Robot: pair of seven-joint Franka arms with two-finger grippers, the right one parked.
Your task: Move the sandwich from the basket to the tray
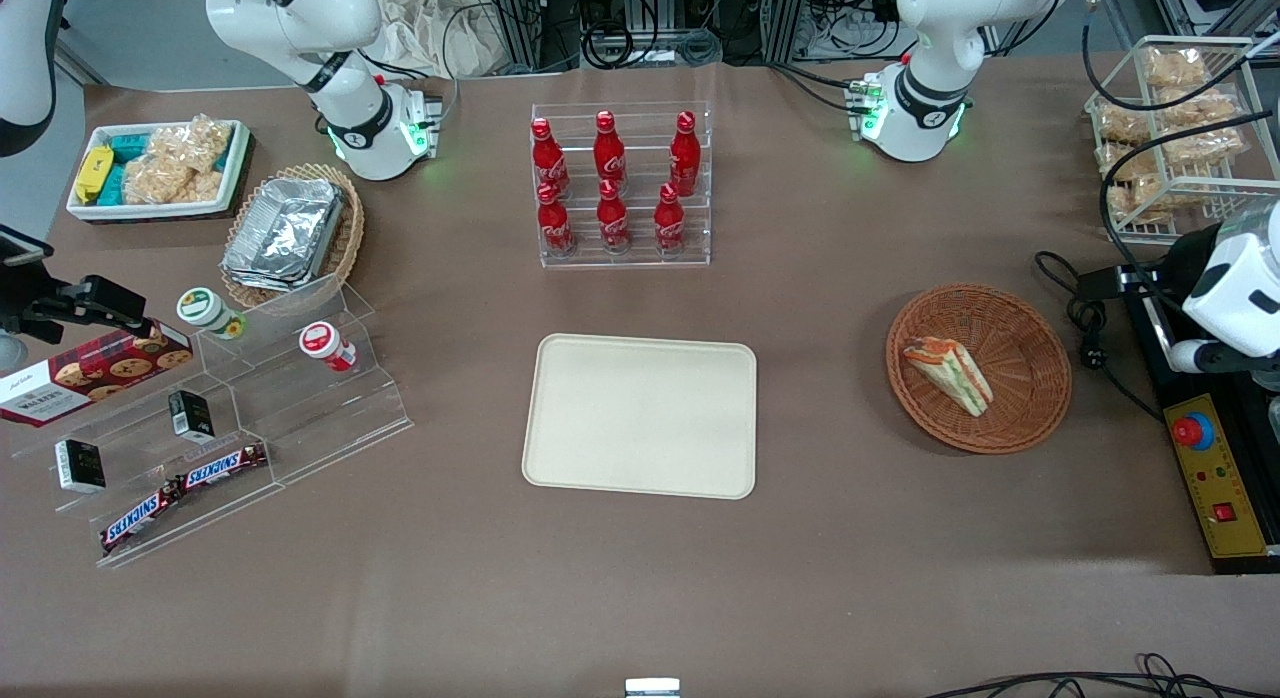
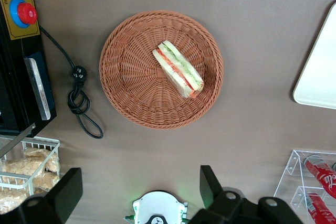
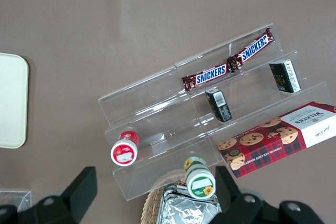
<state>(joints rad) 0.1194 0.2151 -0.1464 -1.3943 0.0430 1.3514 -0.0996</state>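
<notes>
The sandwich (image 1: 948, 375) lies on its side in the reddish-brown wicker basket (image 1: 1020, 418), toward the basket's 9 o'clock rim in the front view, its orange, red and green filling layers showing along the cut edge. The basket sits on the brown table at about 3 o'clock from the cream tray (image 1: 640, 415), with a strip of bare table between them. The tray holds nothing.

The left arm's gripper (image 2: 137, 192) hangs high above the table, toward the working arm's end, over the spot just beside the basket; in the front view its white wrist housing and dark fingers show at the frame's right edge. From the wrist camera the two dark fingers (image 2: 67, 191) stand wide apart with nothing between them, and the basket (image 2: 131, 93) and sandwich (image 2: 178, 70) lie well below, clear of both fingers. A corner of the tray (image 2: 319, 77) shows at the edge of that view.

A black cable (image 2: 81, 103) coils on the table just beside the basket, next to a yellow control box with a red emergency-stop button (image 1: 1192, 431). At 12 o'clock from the tray stands a clear acrylic rack of six red cola bottles (image 1: 612, 183).
</notes>
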